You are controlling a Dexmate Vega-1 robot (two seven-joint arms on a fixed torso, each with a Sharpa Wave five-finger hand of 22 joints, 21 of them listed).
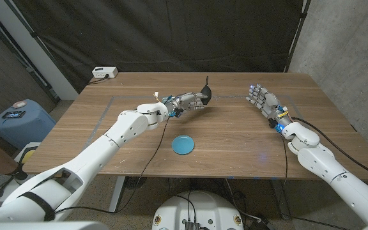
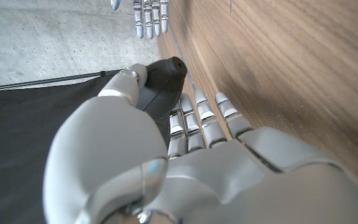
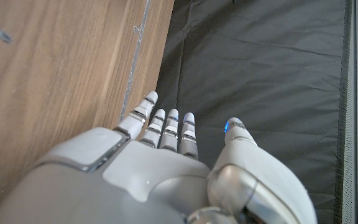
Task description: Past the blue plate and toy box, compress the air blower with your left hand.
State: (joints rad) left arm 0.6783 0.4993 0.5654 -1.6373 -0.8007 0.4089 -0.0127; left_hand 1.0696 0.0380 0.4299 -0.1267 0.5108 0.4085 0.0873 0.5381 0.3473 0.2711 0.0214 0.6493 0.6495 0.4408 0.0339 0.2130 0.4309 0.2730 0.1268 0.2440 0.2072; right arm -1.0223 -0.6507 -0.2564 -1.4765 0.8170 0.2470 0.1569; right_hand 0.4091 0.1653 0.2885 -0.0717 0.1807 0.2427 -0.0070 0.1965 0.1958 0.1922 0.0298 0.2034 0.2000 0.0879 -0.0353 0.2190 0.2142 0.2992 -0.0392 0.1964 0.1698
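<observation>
The wooden table (image 1: 235, 137) carries a blue plate (image 1: 184, 145) near its front middle, lying apart from both arms, and a white power strip (image 1: 104, 73) sits at its far left corner. The left hand (image 1: 185, 101) reaches past the plate to mid-table with its nearly straight fingers (image 2: 199, 115) and thumb pinching the air blower (image 1: 205, 96), a black rubber bulb whose thin nozzle points upward. The right hand (image 1: 261, 99) stands at the right with fingers straight, side by side, holding nothing.
</observation>
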